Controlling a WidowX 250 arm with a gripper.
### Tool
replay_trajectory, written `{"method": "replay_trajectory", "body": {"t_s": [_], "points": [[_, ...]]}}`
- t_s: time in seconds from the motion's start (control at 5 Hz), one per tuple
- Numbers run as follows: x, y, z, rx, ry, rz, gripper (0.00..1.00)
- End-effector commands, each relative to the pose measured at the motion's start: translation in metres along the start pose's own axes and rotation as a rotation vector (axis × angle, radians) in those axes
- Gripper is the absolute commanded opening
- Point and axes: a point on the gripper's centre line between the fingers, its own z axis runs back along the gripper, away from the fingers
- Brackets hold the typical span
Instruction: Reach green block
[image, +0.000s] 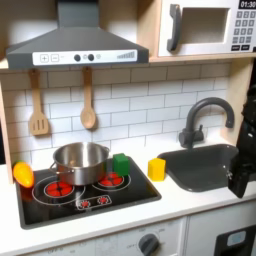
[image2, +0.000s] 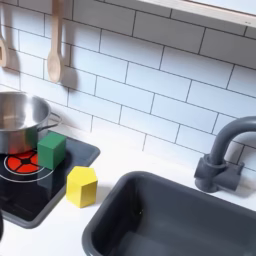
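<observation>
The green block (image: 120, 164) sits on the black toy stovetop (image: 60, 205), on the rear red burner ring, touching or all but touching the steel pot (image: 80, 160) at the pot's 3 o'clock in the first exterior view; in the second exterior view the block (image2: 51, 150) stands upright just past the pot's rim, with the burner's red glow beside it. The yellow block (image: 157, 168) rests on the white worktop (image: 200, 205) at the green one's 3 o'clock, in the strip between stovetop and sink (image: 205, 165), so it lies on the straight line from the sink side towards the target. A dark shape at the first exterior view's 3 o'clock edge, over the sink's far side, is probably the arm's gripper (image: 241, 170); I cannot tell whether its fingers are wide or narrow, since the shape is cropped and dark. It stands well apart from the block, so I judge the reach as barely begun. Because the pot crowds the block on one side, an approach from above or from the yellow block's side seems best. A yellow-orange toy piece (image: 22, 173) lies at the stovetop's 9 o'clock edge, clear of that path.
</observation>
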Motion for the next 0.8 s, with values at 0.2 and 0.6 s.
{"method": "replay_trajectory", "body": {"t_s": [0.2, 0.6], "points": [[0.009, 0.002, -0.004, 0.026, 0.009, 0.009, 1.00], [0.033, 0.007, -0.012, 0.107, -0.015, -0.002, 1.00]]}}
